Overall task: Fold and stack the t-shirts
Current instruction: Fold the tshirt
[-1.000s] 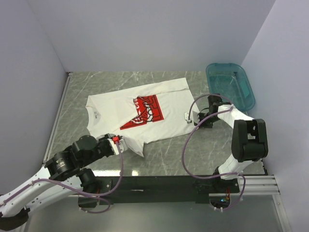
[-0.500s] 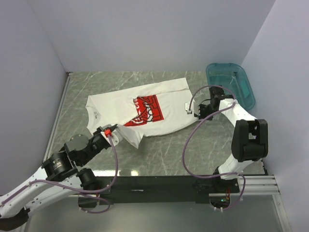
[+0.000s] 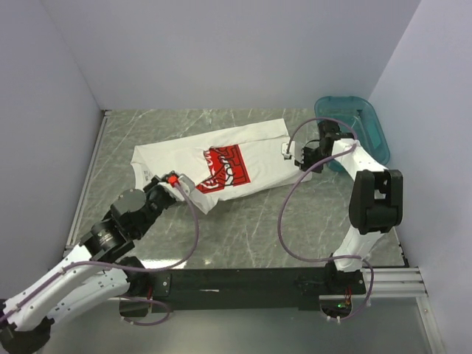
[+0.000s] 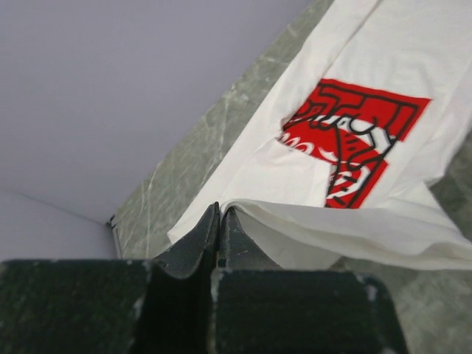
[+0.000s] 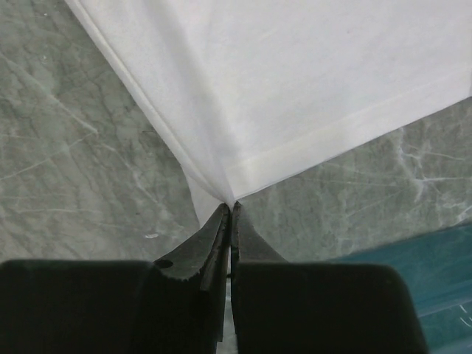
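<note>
On table [image 3: 243, 221], left to centre: one shirt [image 3: 251, 144], white, red print uppermost, lying slantwise, its near edge doubled over toward the print.

- Left gripper [image 3: 175, 181]: clamped on the near-left folded edge, with the cloth raised off the table there. Judged purpose: to carry that edge across the shirt.
- Right gripper [image 3: 287, 155]: clamped on the right-hand corner, at the hem. Judged purpose: to keep the cloth taut so the fold lands straight.
- Progress, as judged: folding under way; no stack begun.
- Basin [image 3: 380, 140]: teal, far right corner, just beside the right gripper and apart from the shirt.
- Cable [image 3: 284, 214]: the right arm's own, looped above the table near the hem.
- Hindrances, as judged: the basin's rim crowds the right wrist, and the cable may drag on the cloth.
</note>
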